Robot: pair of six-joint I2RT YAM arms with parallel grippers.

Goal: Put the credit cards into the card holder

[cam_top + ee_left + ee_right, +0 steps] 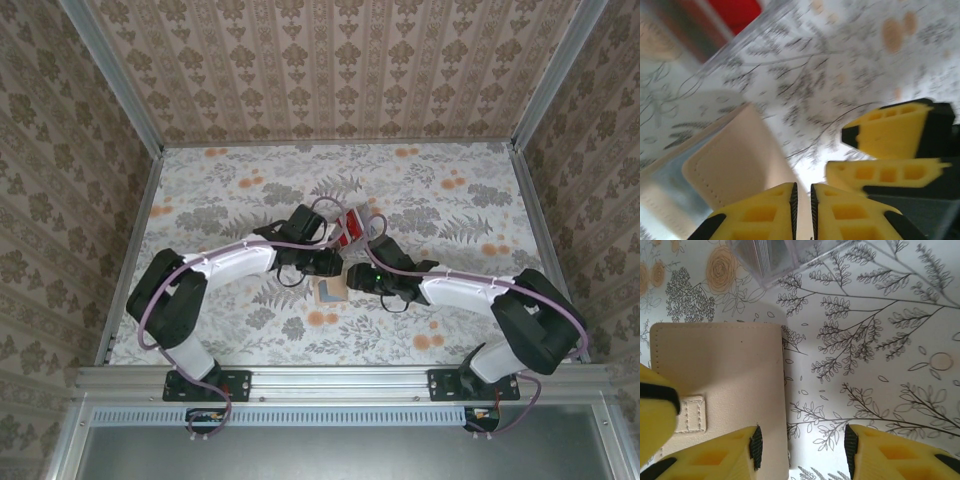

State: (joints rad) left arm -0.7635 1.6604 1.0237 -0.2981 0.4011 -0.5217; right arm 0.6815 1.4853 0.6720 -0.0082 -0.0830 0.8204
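card holder: tan card holder (330, 290) lies flat at the middle of the overhead view, just below where the two arms meet; it fills the left half of the right wrist view (720, 365), stitched edge and a small strap at lower left, and sits at lower left in the left wrist view (740, 165)
credit cards: red credit cards (348, 230) stand just above the centre of the overhead view, near the card holder but apart from it; a red patch at the top left of the left wrist view (735, 10) is blurred
clear box: a clear box (775, 255) at the top of the right wrist view has thin card edges showing through its wall
left gripper: left gripper (802, 210) at the bottom centre of its own view, yellow fingers drawn almost together with a thin slit between them, right over the card holder; whether they pinch anything, I cannot tell
right gripper: right gripper (802, 447) at the bottom of its view, fingers well apart, one over the card holder's right edge, the other over bare cloth
tablecloth: pale floral tablecloth (880, 340) under everything
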